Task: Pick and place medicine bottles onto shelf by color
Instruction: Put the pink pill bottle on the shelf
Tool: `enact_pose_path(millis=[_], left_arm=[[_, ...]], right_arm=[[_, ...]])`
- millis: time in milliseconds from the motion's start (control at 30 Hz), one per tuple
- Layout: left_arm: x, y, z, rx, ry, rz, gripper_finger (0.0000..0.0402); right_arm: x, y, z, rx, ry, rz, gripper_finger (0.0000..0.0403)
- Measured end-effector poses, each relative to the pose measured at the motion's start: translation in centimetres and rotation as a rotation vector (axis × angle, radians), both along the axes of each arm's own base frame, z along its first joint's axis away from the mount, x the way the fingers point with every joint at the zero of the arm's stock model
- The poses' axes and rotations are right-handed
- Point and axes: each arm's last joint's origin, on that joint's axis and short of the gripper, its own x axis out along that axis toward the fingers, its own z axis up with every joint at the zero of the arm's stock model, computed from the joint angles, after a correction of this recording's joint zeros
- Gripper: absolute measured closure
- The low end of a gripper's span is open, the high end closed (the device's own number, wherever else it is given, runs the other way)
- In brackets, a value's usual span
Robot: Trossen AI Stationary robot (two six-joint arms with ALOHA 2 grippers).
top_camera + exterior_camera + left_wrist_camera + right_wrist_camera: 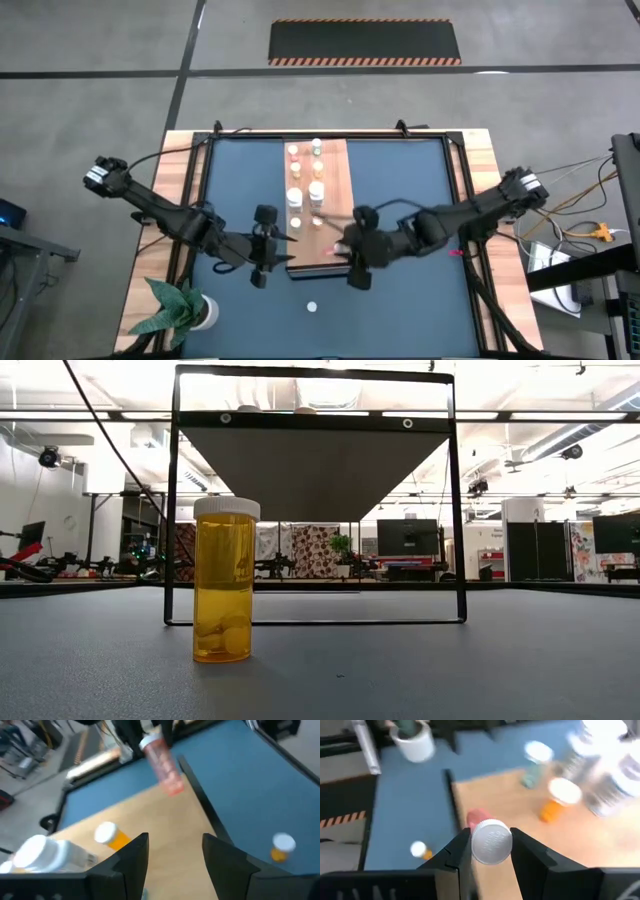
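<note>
Where the dark mat [400, 200] meets the table's near-left corner, a white pot [203, 312] with a green plant stands clear of the work. To its right the left gripper [272, 248] hovers just beside the near-left corner of the shelf [335, 195]; its fingers [131, 857] stand spread with nothing between them, as the left wrist view shows. The shelf, a light wooden board, lies lengthwise down the middle of the mat and carries most of the medicine bottles [316, 190], upright in two loose rows toward its far end. Among them are an orange bottle [112, 836] with a white cap and a larger white bottle [42, 854]. At the shelf's near end the right gripper [352, 262] pinches a pink bottle [162, 762] by its white cap [491, 841], the bottle's base over the board near the near-right corner; whether it touches the wood cannot be told. One small orange bottle [311, 307] stands alone on the mat, near the shelf's near edge; the low view shows it upright, white-capped, pills inside.
</note>
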Motion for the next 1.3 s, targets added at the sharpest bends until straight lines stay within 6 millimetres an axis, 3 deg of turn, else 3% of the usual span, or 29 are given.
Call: enact_pose_path(millis=[200,367,500,1000,1300], left_arm=[[-1.1,0.7,-0.1,-0.016,-0.062,0.021,0.0233],[-1.7,1.0,-1.0,0.0,-0.103,0.005,0.0233],[-2.4,1.3,-1.5,-0.005,-0.116,0.003,0.0233],[-3.5,1.9,-1.9,-0.037,-0.172,0.004,0.0233],[-3.4,1.9,-2.0,-0.036,-0.167,0.005,0.0233]], right_arm=[[0.5,-2.5,1.3,0.1,0.139,-0.068,0.0295],[2.2,-2.3,1.3,0.129,0.174,-0.034,0.0295],[3.0,-2.3,0.9,0.09,0.301,-0.06,0.0294],[6.6,-1.8,-0.1,0.022,0.497,-0.097,0.0292],[7.0,-1.8,-0.4,0.021,0.503,-0.098,0.0227]])
